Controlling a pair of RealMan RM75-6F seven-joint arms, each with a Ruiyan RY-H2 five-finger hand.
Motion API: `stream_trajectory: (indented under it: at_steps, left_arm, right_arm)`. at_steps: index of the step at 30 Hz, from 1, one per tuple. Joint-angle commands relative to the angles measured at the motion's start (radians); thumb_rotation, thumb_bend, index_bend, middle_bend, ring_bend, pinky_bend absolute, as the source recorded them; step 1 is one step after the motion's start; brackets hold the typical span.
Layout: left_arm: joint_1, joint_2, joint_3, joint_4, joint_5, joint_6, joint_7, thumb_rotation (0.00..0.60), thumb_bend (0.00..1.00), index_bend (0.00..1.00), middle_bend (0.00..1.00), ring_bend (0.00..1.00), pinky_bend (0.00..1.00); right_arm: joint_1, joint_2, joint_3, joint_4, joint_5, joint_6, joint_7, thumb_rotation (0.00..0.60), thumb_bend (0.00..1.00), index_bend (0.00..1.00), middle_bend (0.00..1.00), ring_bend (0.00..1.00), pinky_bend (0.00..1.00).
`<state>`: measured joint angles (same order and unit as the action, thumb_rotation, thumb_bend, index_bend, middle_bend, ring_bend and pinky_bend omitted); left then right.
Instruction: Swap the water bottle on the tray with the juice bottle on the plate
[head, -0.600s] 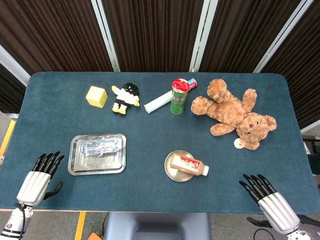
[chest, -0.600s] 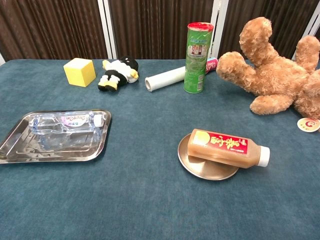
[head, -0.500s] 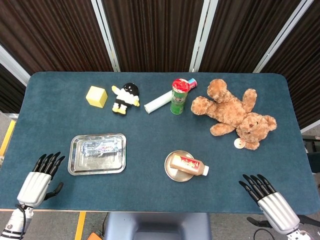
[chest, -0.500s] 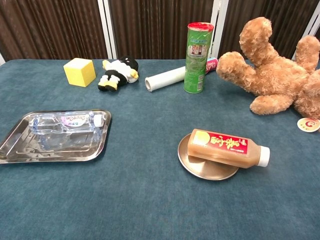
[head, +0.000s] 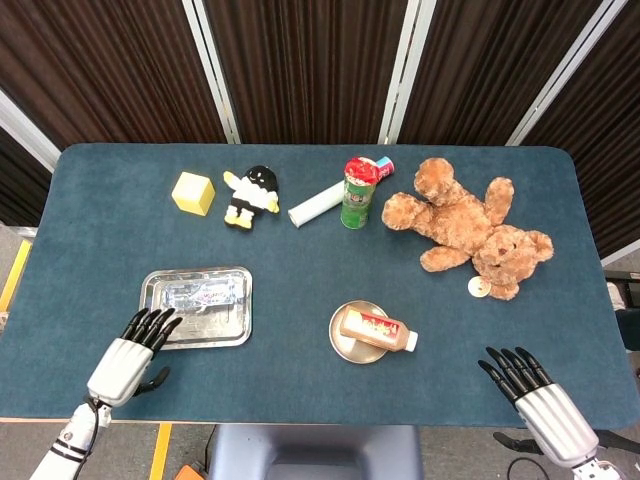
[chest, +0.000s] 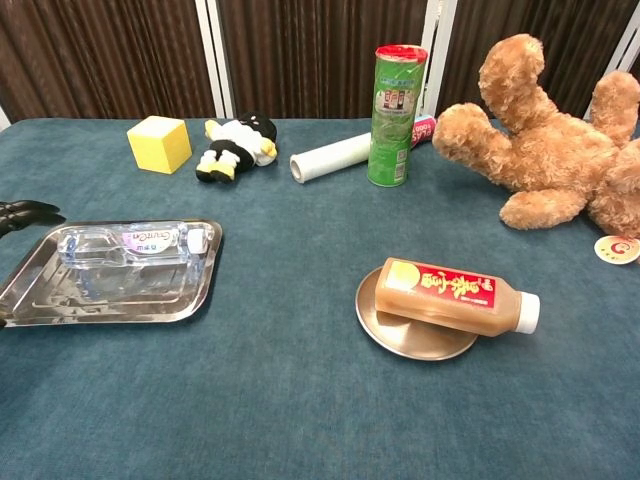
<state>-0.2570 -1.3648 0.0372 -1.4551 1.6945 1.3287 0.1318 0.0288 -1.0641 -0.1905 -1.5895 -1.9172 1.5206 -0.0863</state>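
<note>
A clear water bottle (head: 201, 295) (chest: 135, 245) lies on its side in the steel tray (head: 235, 333) (chest: 110, 307) at the table's front left. The brown juice bottle (head: 377, 331) (chest: 455, 296) with a red label and white cap lies across the small round metal plate (head: 341, 345) (chest: 395, 332). My left hand (head: 131, 354) is open over the tray's front left corner, fingers spread and holding nothing; the chest view catches only its fingertips (chest: 25, 210) at the left edge. My right hand (head: 535, 397) is open at the front right edge, away from the plate.
Along the back stand a yellow cube (head: 193, 193), a black and white plush toy (head: 251, 196), a white roll (head: 316, 203), a green can (head: 358, 194) and a large brown teddy bear (head: 467, 228) with a round tag (head: 480, 288).
My left hand has moved right and down from the table's front left edge to the tray's front left corner. The right hand and both bottles have stayed put.
</note>
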Motion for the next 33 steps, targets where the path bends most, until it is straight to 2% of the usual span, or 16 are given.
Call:
stream_trajectory:
  at_steps: [1,6,12,21,25,27,28,31,33]
  left_arm:
    - [-0.108,-0.102,-0.082,0.031,-0.043,-0.119,0.079,0.6,0.37,0.0,0.0,0.0,0.03]
    - [-0.183,-0.158,-0.132,0.056,-0.113,-0.22,0.114,0.6,0.37,0.0,0.0,0.0,0.03]
    - [-0.255,-0.195,-0.175,0.1,-0.183,-0.303,0.136,0.6,0.37,0.0,0.0,0.0,0.03]
    - [-0.293,-0.215,-0.186,0.207,-0.319,-0.4,0.173,0.6,0.38,0.0,0.0,0.0,0.05]
    - [-0.293,-0.233,-0.196,0.255,-0.369,-0.396,0.186,0.6,0.38,0.0,0.01,0.01,0.11]
    - [-0.295,-0.241,-0.199,0.277,-0.376,-0.387,0.173,0.6,0.38,0.02,0.08,0.07,0.17]
    - [-0.296,-0.245,-0.199,0.288,-0.374,-0.379,0.164,0.6,0.38,0.06,0.15,0.12,0.21]
    - [-0.3,-0.258,-0.193,0.321,-0.363,-0.363,0.151,0.6,0.4,0.3,0.38,0.31,0.4]
    - [-0.306,-0.263,-0.187,0.344,-0.366,-0.374,0.143,0.6,0.41,0.37,0.45,0.38,0.45]
  right_arm:
    - [-0.015,-0.012,0.008,0.003,-0.015,0.041,-0.019,0.6,0.18,0.0,0.0,0.0,0.0]
    - [-0.025,-0.035,0.025,0.015,-0.012,0.066,-0.033,0.6,0.18,0.0,0.0,0.0,0.0]
    - [-0.017,-0.05,0.037,0.01,0.018,0.029,-0.063,0.6,0.18,0.0,0.0,0.0,0.0]
    - [0.0,-0.062,0.054,-0.004,0.067,-0.032,-0.098,0.6,0.18,0.0,0.0,0.0,0.0]
    - [0.005,-0.06,0.049,-0.011,0.074,-0.05,-0.105,0.6,0.18,0.0,0.0,0.0,0.0]
    - [0.004,-0.062,0.048,-0.013,0.074,-0.052,-0.112,0.6,0.18,0.0,0.0,0.0,0.0]
    - [0.004,-0.062,0.047,-0.014,0.073,-0.053,-0.114,0.6,0.18,0.0,0.0,0.0,0.0]
    - [0.003,-0.061,0.046,-0.016,0.074,-0.053,-0.117,0.6,0.18,0.0,0.0,0.0,0.0]
    - [0.003,-0.061,0.045,-0.017,0.076,-0.055,-0.12,0.6,0.18,0.0,0.0,0.0,0.0]
